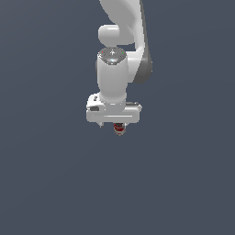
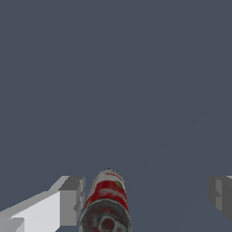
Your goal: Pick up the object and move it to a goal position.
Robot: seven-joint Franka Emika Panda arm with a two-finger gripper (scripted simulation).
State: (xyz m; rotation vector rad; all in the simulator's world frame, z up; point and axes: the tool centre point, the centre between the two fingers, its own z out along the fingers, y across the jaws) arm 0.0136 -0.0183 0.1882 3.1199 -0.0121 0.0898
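Observation:
The object is a small can (image 2: 107, 199) with a red-and-white label and a dark metal end, standing upright between my fingers. My gripper (image 2: 146, 197) is open. One white finger (image 2: 71, 200) sits right beside the can, while the other finger (image 2: 220, 195) stands well apart from it with a wide gap. In the exterior view the can (image 1: 119, 130) peeks out just under the white hand (image 1: 114, 112), and the hand hides most of it and the fingers.
A plain dark grey floor (image 1: 55, 183) fills both views. No other objects, containers or edges show. The white arm (image 1: 124, 27) rises above the hand.

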